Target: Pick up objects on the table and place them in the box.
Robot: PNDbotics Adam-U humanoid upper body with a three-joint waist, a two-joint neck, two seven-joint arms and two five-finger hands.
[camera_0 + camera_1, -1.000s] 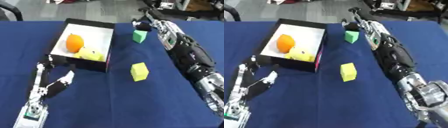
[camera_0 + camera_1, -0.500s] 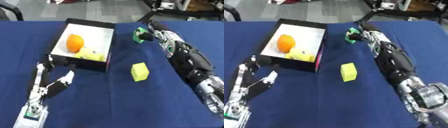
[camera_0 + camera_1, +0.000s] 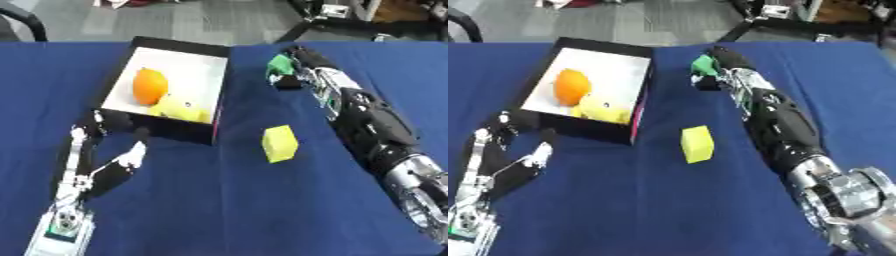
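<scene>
A blue desk [image 3: 201, 210] fills the frame. A black box [image 3: 203, 125] with a white floor sits upper left of centre, holding an orange [image 3: 150, 85] and a yellow toy [image 3: 179, 108] touching it. The right hand [image 3: 297, 67], reaching in from the lower right to upper centre, has its fingers open round a green block [image 3: 280, 64], which still rests on the cloth. The left hand [image 3: 105, 160] rests lower left with fingers half open and bent, holding nothing, just beside the box's near corner. A yellow block [image 3: 280, 143] lies mid-frame, right of the box
</scene>
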